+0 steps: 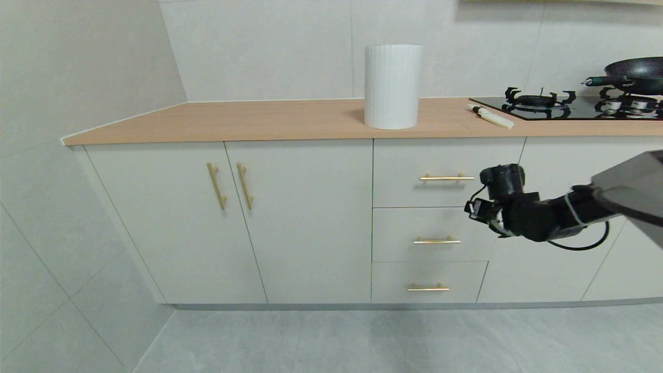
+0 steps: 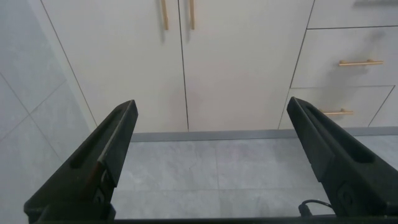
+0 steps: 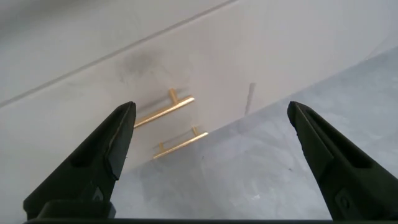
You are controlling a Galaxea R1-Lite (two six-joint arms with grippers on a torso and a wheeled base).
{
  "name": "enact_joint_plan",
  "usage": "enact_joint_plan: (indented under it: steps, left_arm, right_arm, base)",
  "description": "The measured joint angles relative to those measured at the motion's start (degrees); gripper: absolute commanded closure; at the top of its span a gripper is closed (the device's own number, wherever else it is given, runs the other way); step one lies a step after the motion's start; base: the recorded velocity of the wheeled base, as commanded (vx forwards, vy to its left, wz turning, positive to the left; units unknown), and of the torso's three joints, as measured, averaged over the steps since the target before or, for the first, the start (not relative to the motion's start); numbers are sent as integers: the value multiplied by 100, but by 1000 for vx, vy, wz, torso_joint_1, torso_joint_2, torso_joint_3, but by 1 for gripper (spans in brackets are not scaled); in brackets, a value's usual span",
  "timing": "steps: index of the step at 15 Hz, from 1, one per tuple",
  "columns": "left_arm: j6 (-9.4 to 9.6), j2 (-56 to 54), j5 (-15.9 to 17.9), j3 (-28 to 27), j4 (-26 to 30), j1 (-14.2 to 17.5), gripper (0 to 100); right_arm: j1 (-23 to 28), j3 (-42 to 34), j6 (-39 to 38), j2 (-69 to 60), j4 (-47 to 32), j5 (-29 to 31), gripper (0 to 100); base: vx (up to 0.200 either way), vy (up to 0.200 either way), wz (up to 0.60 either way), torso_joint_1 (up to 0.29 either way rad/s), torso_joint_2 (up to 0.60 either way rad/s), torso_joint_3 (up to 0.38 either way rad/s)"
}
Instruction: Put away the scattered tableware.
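Wide open on the right gripper [image 3: 209, 112], gripping nothing, gold drawer handles [image 3: 165, 107] ahead of the fingertips. Same on the left gripper [image 2: 211, 106]: splayed, empty, cabinet doors [image 2: 236, 62] beyond the fingers. Higher than the right fingers, well apart, up on the counter [image 1: 259, 119]: pale tableware [image 1: 490, 115] lying between white ribbed holder [image 1: 392, 85] and hob [image 1: 570, 112].
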State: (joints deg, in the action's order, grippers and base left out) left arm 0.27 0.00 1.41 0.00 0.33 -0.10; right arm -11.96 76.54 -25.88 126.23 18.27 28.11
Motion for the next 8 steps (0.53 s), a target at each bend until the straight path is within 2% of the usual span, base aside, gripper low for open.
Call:
enact_joint_plan:
  steps: [4, 8]
  left_arm:
    - [0, 0, 0, 0, 2, 0, 0]
    - [0, 0, -2, 0, 2, 0, 0]
  right_arm:
    - [-55, -1641, 286, -2337, -2, 2, 0]
    - [-38, -3241, 1091, -5325, -54, 11, 0]
  base:
    - [0, 0, 0, 0, 0, 0]
    - [0, 0, 0, 0, 0, 0]
